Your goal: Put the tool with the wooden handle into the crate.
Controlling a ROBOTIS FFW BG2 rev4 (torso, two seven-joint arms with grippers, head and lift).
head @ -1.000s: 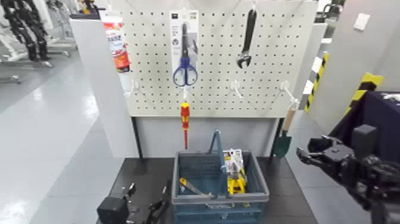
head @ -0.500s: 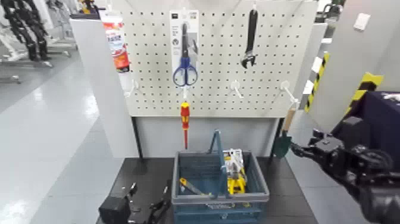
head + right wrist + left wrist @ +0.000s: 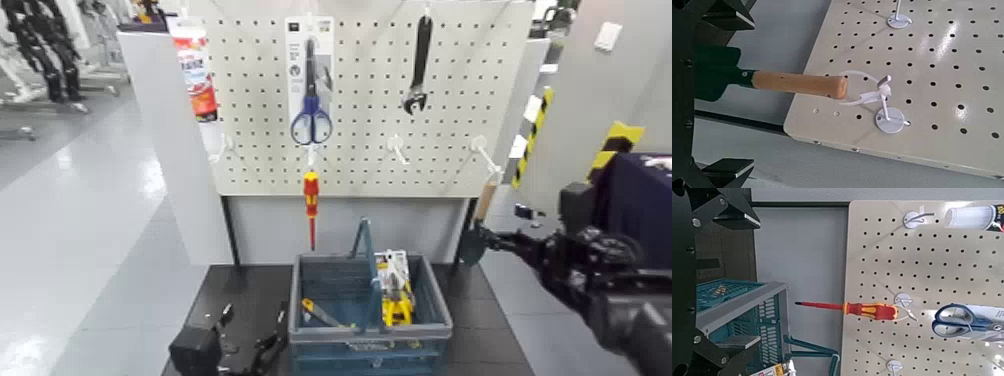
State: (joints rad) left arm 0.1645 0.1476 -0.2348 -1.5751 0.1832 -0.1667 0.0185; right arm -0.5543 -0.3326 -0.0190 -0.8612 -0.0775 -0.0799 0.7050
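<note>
The trowel hangs from a white hook at the pegboard's right edge, with its pale wooden handle point(image 3: 487, 200) up and its dark green blade point(image 3: 474, 244) down. My right gripper point(image 3: 484, 240) is open at blade height, right beside the blade. In the right wrist view the blade point(image 3: 715, 74) lies between my spread fingers point(image 3: 720, 16), with the handle point(image 3: 797, 82) beyond them. The blue-grey crate point(image 3: 368, 322) with a teal loop handle point(image 3: 361, 250) stands below the board. My left gripper point(image 3: 235, 350) is open, low at the crate's left.
On the pegboard hang blue scissors point(image 3: 311, 110), a black wrench point(image 3: 416, 65) and a red-and-yellow screwdriver point(image 3: 311, 205). The crate holds yellow tools point(image 3: 397, 290). The left wrist view shows the crate's wall point(image 3: 746, 313) and the screwdriver point(image 3: 848, 309).
My right arm has moved left toward the pegboard, bringing its open gripper up to the trowel's blade. The left arm and the trowel have not moved.
</note>
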